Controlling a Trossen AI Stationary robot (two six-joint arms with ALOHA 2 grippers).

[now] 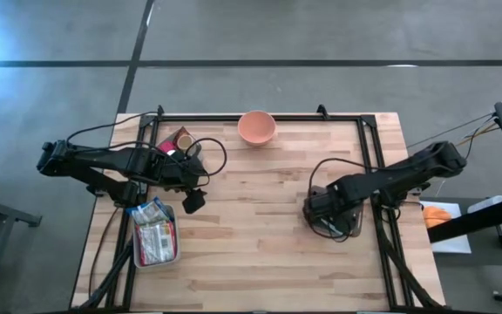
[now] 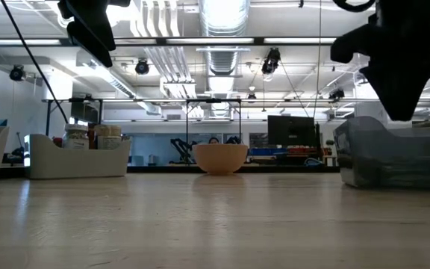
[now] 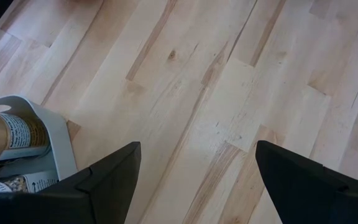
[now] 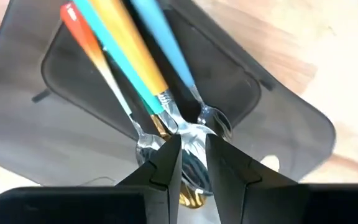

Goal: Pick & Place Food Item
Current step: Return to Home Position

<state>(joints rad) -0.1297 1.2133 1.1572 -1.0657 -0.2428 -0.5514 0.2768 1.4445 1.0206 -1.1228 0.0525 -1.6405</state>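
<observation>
A dark bin (image 4: 73, 118) at the table's right holds several spoons with coloured handles: orange, teal, yellow and blue. My right gripper (image 4: 194, 168) points down into it, part open above the spoons; in the high view it shows over the bin (image 1: 329, 209). My left gripper (image 3: 197, 180) hangs open above bare wood, beside a white tray of food packets (image 1: 153, 235). A second bin with jars (image 1: 177, 141) stands at the far left. A pink bowl (image 1: 256, 127) rests on its base at the table's far edge. My right gripper has its two fingers over the silvery bowl ends of the spoons (image 4: 194, 149), holding none, coming from above and pointing down. The coloured handles fan away from the fingers.
Black frame rails (image 1: 369, 148) run along the table's sides. The wide middle of the wooden table (image 1: 260, 218) lies between the two arms. In the low view the bowl (image 2: 220, 158) stands far off in the middle, and the dark bin (image 2: 394, 153) is on the right.
</observation>
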